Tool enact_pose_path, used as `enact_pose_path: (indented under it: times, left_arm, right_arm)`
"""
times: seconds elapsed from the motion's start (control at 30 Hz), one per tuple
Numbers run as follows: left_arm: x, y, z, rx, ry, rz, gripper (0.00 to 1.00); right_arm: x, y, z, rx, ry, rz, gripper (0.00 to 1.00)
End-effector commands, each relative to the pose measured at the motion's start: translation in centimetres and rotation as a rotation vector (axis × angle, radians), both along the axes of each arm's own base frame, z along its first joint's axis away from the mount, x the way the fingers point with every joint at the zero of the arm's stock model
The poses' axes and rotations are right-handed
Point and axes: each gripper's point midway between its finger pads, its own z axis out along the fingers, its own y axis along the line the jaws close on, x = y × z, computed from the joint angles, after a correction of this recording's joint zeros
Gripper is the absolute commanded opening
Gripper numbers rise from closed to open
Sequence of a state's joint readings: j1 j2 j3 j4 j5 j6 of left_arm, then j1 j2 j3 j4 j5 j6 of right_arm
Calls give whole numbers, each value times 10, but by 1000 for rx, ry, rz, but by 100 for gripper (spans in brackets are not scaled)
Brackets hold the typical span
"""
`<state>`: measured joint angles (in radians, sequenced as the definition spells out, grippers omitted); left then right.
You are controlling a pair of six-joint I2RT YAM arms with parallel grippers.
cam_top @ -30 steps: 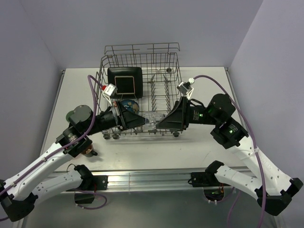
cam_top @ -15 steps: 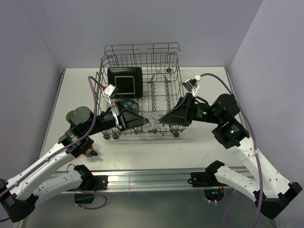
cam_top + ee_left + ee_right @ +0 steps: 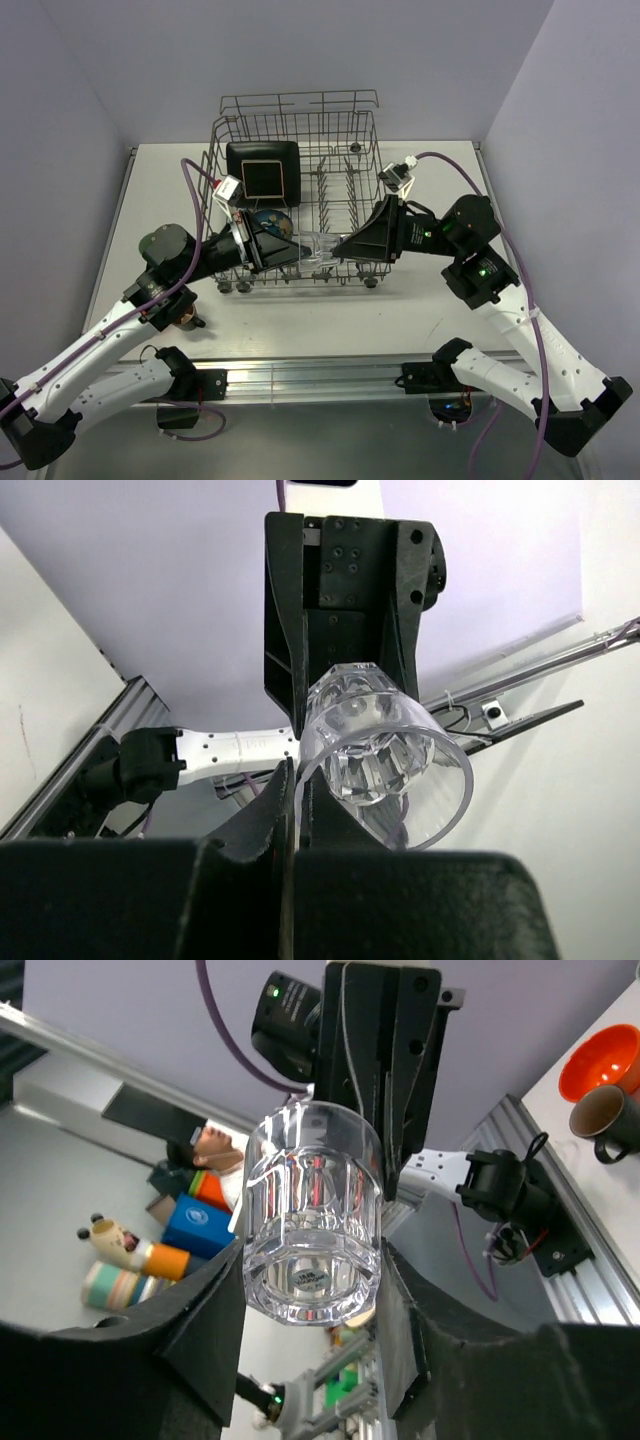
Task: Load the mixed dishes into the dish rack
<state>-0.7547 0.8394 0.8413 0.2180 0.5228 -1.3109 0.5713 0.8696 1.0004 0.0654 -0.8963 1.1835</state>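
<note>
Both claws meet over the rack (image 3: 300,278), just inside its front edge, with the glass (image 3: 312,1220) between them.

Left gripper (image 3: 305,257): clamped narrow, pinching the glass wall at the rim. Left wrist view shows the rim slotted between the two fingers (image 3: 250,830), with the open mouth facing that camera.

Right gripper (image 3: 337,255): about half wide, one finger on each side of the glass body, base towards its camera. The pads (image 3: 215,1300) look to be at the glass sides, but I can't tell if it actually grips.

The glass lies roughly level above the rack's front row, clear of the tines as far as I can see.

Plate (image 3: 262,170): on edge in the rack's back left section.
Blue bowl (image 3: 270,220): in the rack in front of the plate, partly hidden by the left gripper.
Orange bowl (image 3: 600,1060) and mug (image 3: 605,1115): outside the rack on the table (image 3: 420,300), just beside each other.
</note>
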Motion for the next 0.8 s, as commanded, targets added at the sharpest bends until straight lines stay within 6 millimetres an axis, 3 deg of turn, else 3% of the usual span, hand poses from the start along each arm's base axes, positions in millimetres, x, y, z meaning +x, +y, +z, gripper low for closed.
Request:
enact_pose_path:
  times: [0.0, 0.03, 0.1, 0.13, 0.2, 0.23, 0.27, 0.3, 0.33, 0.37, 0.4, 0.43, 0.47, 0.5, 0.53, 0.57, 0.6, 0.63, 0.7, 0.77]
  left_arm:
    - [-4, 3, 14, -45, -40, -19, 1]
    - [-3, 2, 12, -36, -30, -16, 31]
    - [5, 3, 2, 6, 14, 22, 87]
    - [6, 7, 3, 16, 2, 44, 99]
    - [19, 16, -7, 61, 36, 141, 99]
    - [19, 27, 1, 61, 2, 192, 99]
    - [24, 34, -4, 93, 19, 249, 99]
    - [38, 47, -22, 172, 79, 363, 99]
    - [37, 62, -11, 176, 53, 428, 99]
    - [39, 72, -11, 198, 56, 481, 99]
    - [42, 82, -12, 223, 59, 531, 99]
    - [45, 100, -19, 281, 92, 621, 99]
    - [47, 109, -22, 309, 107, 660, 99]
    - [47, 115, -24, 332, 107, 684, 99]
    - [46, 123, -26, 368, 101, 711, 98]
    - [46, 126, -28, 385, 108, 722, 96]
    - [47, 129, -33, 408, 122, 734, 95]
    - [48, 131, -36, 427, 139, 748, 94]
    - [48, 134, -51, 487, 177, 752, 93]
    - [48, 132, -60, 519, 204, 745, 91]
  right_arm:
    - [-6, -4, 13, 39, -79, 13, 5]
    - [-4, -3, 10, 24, -65, 7, 0]
    - [1, -2, 14, 12, -99, -16, 0]
    - [8, 1, 5, -26, -68, -29, 0]
    - [23, -2, 9, -67, -123, -96, 0]
    - [38, -1, -10, -147, -52, -128, 0]
    - [50, -4, -16, -192, -44, -168, 0]
    - [72, -14, -8, -230, -113, -270, 0]
    - [91, -18, -36, -345, -22, -312, 0]
    - [106, -23, -43, -405, -16, -359, 0]
    - [120, -31, -32, -451, -91, -410, 0]
    - [149, -42, -66, -602, -1, -494, 0]
    - [163, -48, -72, -670, 0, -534, 0]
    - [178, -54, -57, -708, -66, -582, 0]
    - [201, -65, -87, -847, -2, -635, 0]
    - [214, -69, -92, -901, 3, -660, 0]
    - [226, -71, -76, -915, -50, -689, 0]
    - [245, -77, -107, -1034, 9, -697, 0]
    - [277, -74, -118, -1103, 5, -708, 0]
    - [294, -79, -128, -1170, 11, -737, 0]
